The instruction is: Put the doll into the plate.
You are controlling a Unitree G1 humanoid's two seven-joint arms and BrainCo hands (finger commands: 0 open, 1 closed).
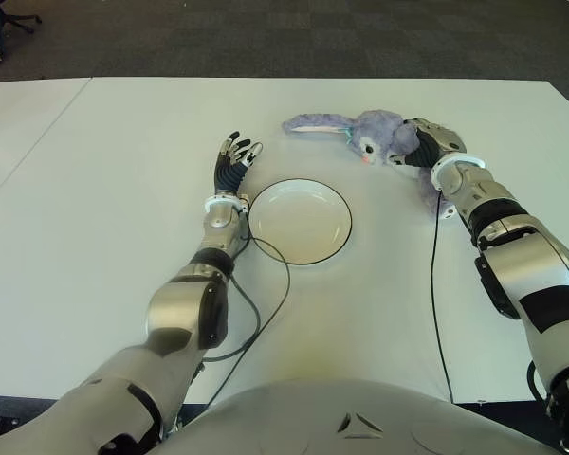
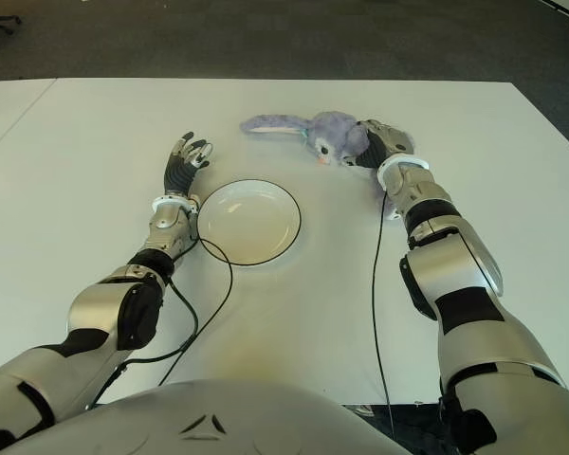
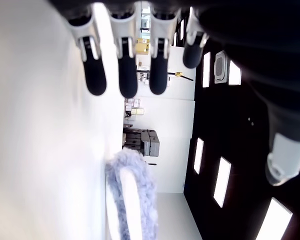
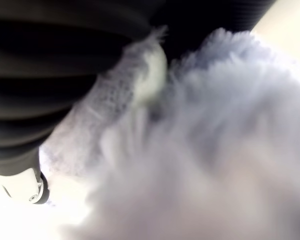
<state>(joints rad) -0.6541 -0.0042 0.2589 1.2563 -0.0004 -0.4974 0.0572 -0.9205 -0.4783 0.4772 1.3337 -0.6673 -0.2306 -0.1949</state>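
The doll (image 1: 368,131) is a purple plush rabbit lying on the white table (image 1: 104,190), just beyond the plate and to its right, long ear stretched to the left. My right hand (image 1: 425,142) lies over the doll's body with fingers curled around it; plush (image 4: 215,150) fills the right wrist view, pressed against the dark fingers (image 4: 65,50). The white plate (image 1: 300,223), dark-rimmed, sits at the table's middle with nothing in it. My left hand (image 1: 235,159) shows at the plate's left edge, fingers (image 3: 127,75) straight and spread, holding nothing. The doll's ear (image 3: 132,200) appears close by in the left wrist view.
A black cable (image 1: 434,284) runs from my right wrist back toward my body, right of the plate. Another cable (image 1: 277,284) loops from my left forearm past the plate's near rim. Dark carpet (image 1: 266,38) lies beyond the table's far edge.
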